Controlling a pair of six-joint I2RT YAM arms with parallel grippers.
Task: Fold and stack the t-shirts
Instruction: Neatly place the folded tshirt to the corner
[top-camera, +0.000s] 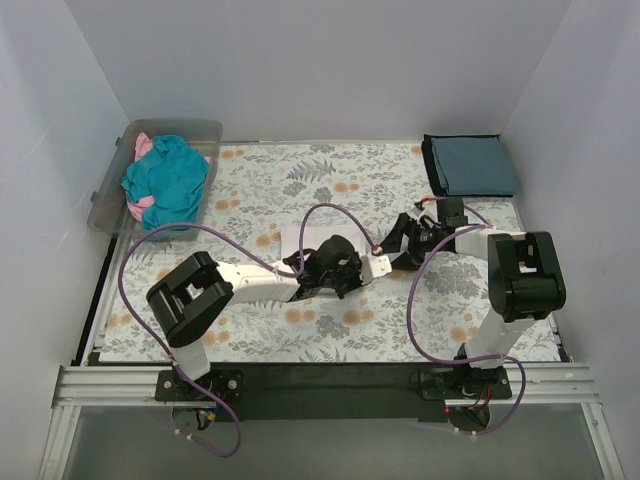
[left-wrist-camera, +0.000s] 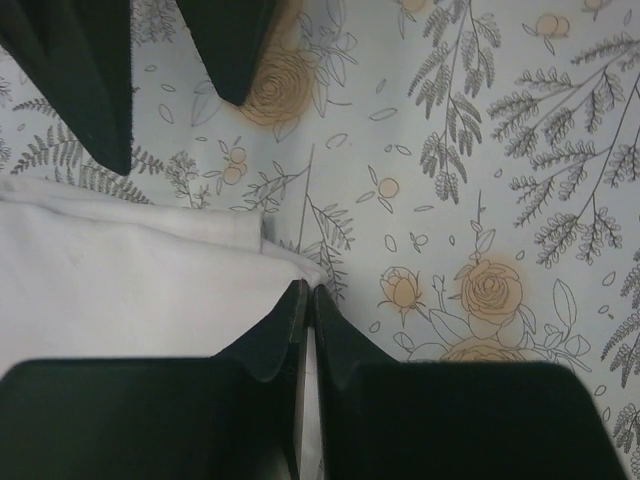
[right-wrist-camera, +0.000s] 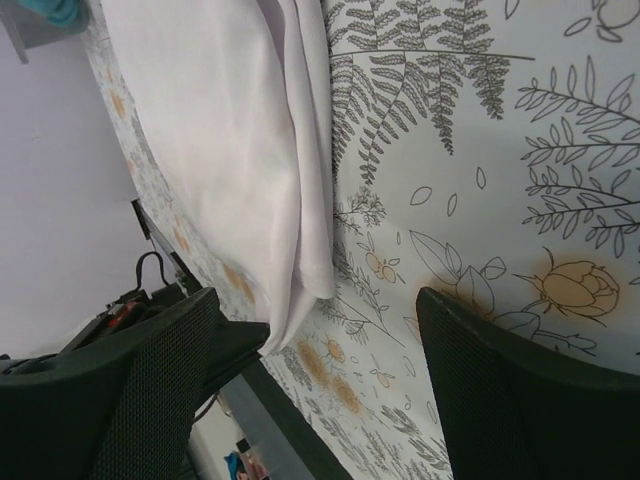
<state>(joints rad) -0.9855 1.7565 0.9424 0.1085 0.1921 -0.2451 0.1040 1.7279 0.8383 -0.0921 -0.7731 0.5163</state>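
Note:
The white t-shirt (top-camera: 300, 240) lies folded at the table's middle, partly under my left arm. My left gripper (top-camera: 380, 266) is shut on its right corner, low on the cover; the left wrist view shows the cloth (left-wrist-camera: 120, 280) pinched between the closed jaws (left-wrist-camera: 308, 292). My right gripper (top-camera: 405, 242) is open and empty just right of that corner. In the right wrist view the shirt's folded edge (right-wrist-camera: 240, 140) runs down between its spread fingers (right-wrist-camera: 320, 300). A dark slate-blue t-shirt (top-camera: 470, 165) lies folded at the back right. Teal (top-camera: 168, 180) and pink tees fill a bin.
The clear plastic bin (top-camera: 205, 132) stands at the back left corner. The floral table cover (top-camera: 330, 180) spans the table between white walls. A black strip and metal rail (top-camera: 330, 385) run along the near edge by the arm bases.

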